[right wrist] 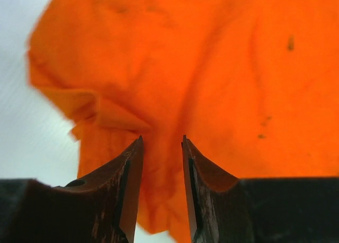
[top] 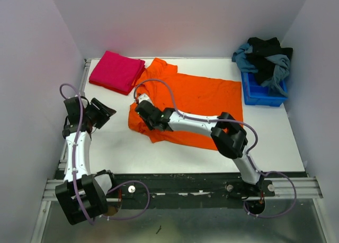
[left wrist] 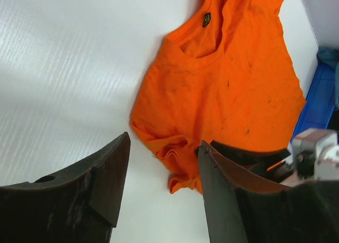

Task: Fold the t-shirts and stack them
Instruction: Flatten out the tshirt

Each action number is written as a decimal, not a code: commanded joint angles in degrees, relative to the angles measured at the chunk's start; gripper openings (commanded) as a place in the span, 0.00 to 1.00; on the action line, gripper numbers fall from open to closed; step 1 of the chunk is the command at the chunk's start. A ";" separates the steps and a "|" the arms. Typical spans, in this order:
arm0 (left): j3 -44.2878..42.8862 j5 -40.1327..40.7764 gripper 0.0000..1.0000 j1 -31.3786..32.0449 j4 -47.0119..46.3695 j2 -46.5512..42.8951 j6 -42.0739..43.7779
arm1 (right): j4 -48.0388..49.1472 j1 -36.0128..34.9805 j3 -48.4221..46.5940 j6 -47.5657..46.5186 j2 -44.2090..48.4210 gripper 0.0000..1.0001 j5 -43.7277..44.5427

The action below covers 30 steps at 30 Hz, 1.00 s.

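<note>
1. Top view: the orange t-shirt [top: 201,97] lay spread across mid-table, with the folded pink t-shirt [top: 116,71] just beside its far-left sleeve. The right gripper [top: 142,111] sat at the near-left sleeve, so folding the orange shirt seemed the step in hand.
2. Left wrist: the left gripper [left wrist: 164,147] hung spread and empty above the table [left wrist: 63,68]. The neck label [left wrist: 206,19] was unreadable.
3. Right wrist: the jaws stood narrowly apart over bunched cloth, and I could not tell whether they pinched it. The next move called for a sure pinch before carrying the sleeve inward.
</note>
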State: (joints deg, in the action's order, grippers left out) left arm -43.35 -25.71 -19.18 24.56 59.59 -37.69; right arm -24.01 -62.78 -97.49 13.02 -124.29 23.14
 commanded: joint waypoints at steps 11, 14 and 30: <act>5.91 -2.50 0.64 1.51 -3.90 -2.90 -2.56 | 3.87 7.68 5.63 2.81 6.85 0.53 -15.91; 6.88 -2.50 0.64 1.69 -3.90 -3.43 -3.09 | 10.28 6.28 13.18 0.88 12.91 0.59 -16.21; -0.06 1.89 0.64 1.60 1.54 -2.20 1.83 | -2.09 -4.27 -2.69 -7.48 1.51 0.63 8.32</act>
State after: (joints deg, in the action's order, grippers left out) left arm -40.91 -26.13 -17.61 23.57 57.23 -37.98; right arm -21.19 -65.93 -95.85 8.25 -119.57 23.46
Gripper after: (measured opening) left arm 0.644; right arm 0.628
